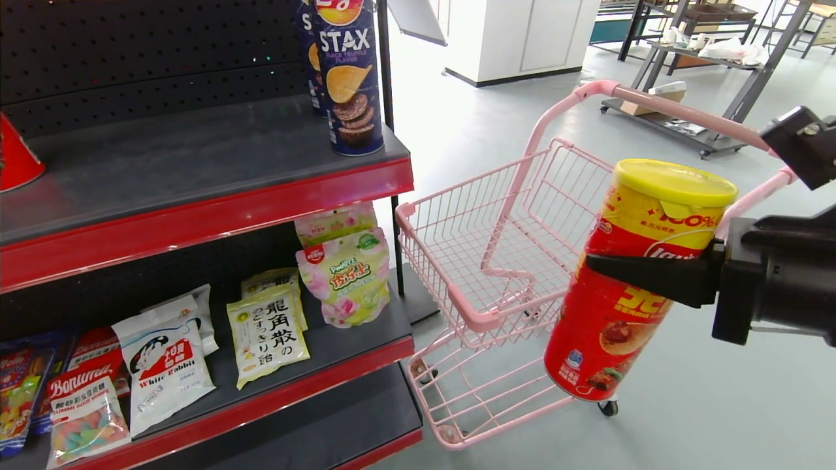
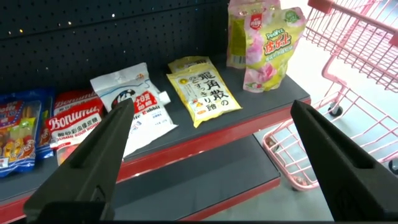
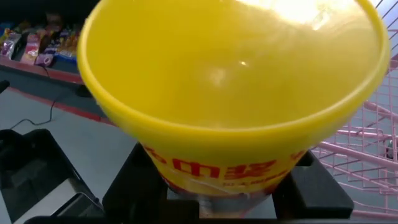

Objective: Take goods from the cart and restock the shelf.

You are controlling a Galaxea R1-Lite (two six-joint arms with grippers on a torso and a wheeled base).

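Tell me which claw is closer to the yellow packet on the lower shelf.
Left. The left claw hangs open facing the yellow packet, close before the lower shelf. The right claw is off by the cart, shut on the red can.

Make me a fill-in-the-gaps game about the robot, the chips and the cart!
1. The right end effector grips a red chip canister with a ____ lid.
2. The shopping cart is ____ in colour.
3. The blue chip canister stands on the upper shelf, ____ the candy bags.
4. The left end effector holds nothing; its fingers are ____.

Missing words: yellow, pink, above, open.
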